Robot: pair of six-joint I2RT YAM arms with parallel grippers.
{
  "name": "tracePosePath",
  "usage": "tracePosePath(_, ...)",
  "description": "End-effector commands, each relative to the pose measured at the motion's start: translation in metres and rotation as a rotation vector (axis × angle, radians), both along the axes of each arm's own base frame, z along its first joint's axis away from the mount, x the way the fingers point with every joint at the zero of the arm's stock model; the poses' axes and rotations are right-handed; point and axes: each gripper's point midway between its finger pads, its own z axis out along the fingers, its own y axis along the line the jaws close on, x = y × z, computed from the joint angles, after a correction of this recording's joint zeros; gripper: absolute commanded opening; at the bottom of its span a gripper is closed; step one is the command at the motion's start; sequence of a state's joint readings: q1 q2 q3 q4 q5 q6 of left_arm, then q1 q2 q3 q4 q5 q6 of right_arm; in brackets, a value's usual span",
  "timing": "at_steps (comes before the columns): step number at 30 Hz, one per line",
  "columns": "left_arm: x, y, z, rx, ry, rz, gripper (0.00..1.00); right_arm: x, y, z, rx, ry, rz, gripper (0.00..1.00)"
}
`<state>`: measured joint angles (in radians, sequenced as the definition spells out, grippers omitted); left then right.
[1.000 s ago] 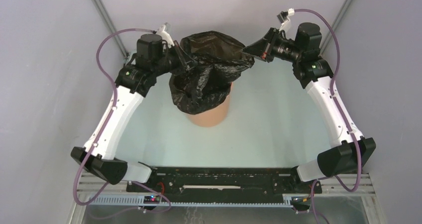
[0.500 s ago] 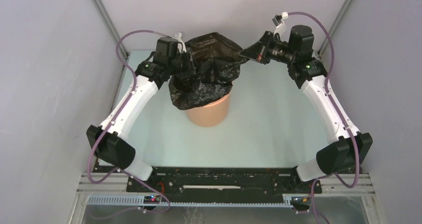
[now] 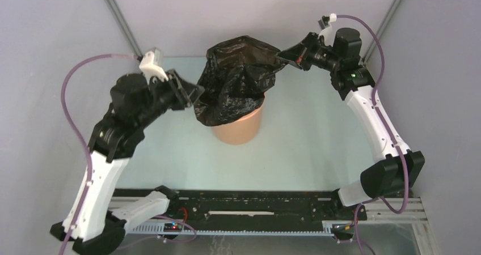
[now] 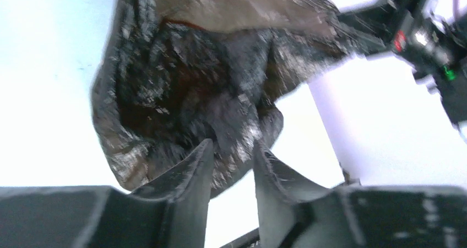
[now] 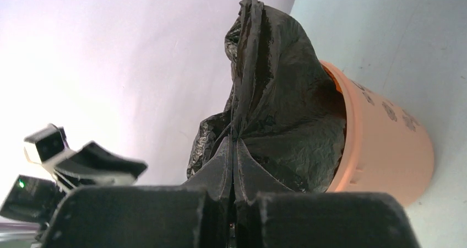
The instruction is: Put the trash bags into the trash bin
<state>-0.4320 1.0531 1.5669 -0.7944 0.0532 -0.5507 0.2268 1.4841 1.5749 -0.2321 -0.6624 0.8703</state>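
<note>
The black trash bag (image 3: 238, 82) hangs crumpled over the orange trash bin (image 3: 237, 131), its lower part inside the rim and its left side drooping down the outside. My right gripper (image 3: 282, 56) is shut on the bag's upper right edge and holds it up; in the right wrist view the fingers (image 5: 234, 143) pinch a fold of the bag (image 5: 275, 93) next to the bin (image 5: 385, 149). My left gripper (image 3: 196, 94) stands open just left of the bag, with nothing between its fingers. In the left wrist view the bag (image 4: 209, 66) lies beyond the gripper (image 4: 231, 151).
The bin stands in the middle of the pale table (image 3: 306, 147). Grey walls and metal corner posts (image 3: 119, 17) close in the back and sides. The right arm (image 4: 424, 33) shows in the left wrist view's upper right corner.
The left gripper has opened, let go of the bag and swung away to the left and nearer. The bag's left side has sagged. The right gripper keeps its hold.
</note>
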Motion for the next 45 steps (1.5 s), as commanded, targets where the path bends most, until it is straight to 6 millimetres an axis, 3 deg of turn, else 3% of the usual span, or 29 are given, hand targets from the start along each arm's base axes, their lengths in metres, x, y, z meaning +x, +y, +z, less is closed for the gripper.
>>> tracePosePath(1,-0.025,-0.038,-0.037,-0.003,0.057,-0.145,0.31,-0.002,-0.001,0.024,0.05,-0.051,-0.001,0.0)
tracePosePath(3,-0.028,-0.057,-0.051,0.009,0.084,-0.186,0.23,-0.003,-0.001,0.025,0.052,-0.054,0.001,0.0)
tracePosePath(6,-0.016,-0.072,-0.071,0.046,0.101,-0.193,0.16,-0.005,0.0,0.026,0.053,-0.051,0.004,0.0)
tracePosePath(16,0.062,-0.096,-0.141,0.236,0.254,-0.16,0.08,-0.012,0.001,0.027,0.039,-0.061,0.001,0.0)
tracePosePath(22,0.109,-0.092,-0.18,0.363,0.257,-0.078,0.08,-0.017,0.017,0.011,0.005,-0.052,0.025,0.0)
tracePosePath(26,0.111,-0.099,-0.209,0.404,0.296,-0.139,0.08,-0.022,0.03,-0.001,-0.02,-0.043,0.053,0.0)
tracePosePath(31,0.094,-0.105,-0.222,0.402,0.284,-0.245,0.25,-0.034,0.043,-0.012,-0.046,-0.027,0.09,0.0)
tracePosePath(34,0.075,-0.097,-0.209,0.418,0.282,-0.263,0.34,-0.043,0.049,-0.025,-0.078,-0.006,0.098,0.0)
tracePosePath(39,0.028,-0.088,-0.127,0.302,0.179,-0.325,0.63,-0.051,0.047,-0.031,-0.099,0.007,0.087,0.0)
tracePosePath(42,0.009,-0.067,-0.085,0.238,0.133,-0.274,0.71,-0.057,0.044,-0.026,-0.117,-0.005,0.094,0.0)
tracePosePath(45,0.01,-0.038,-0.065,0.138,0.123,-0.165,0.76,-0.07,0.048,-0.022,-0.096,0.014,0.142,0.0)
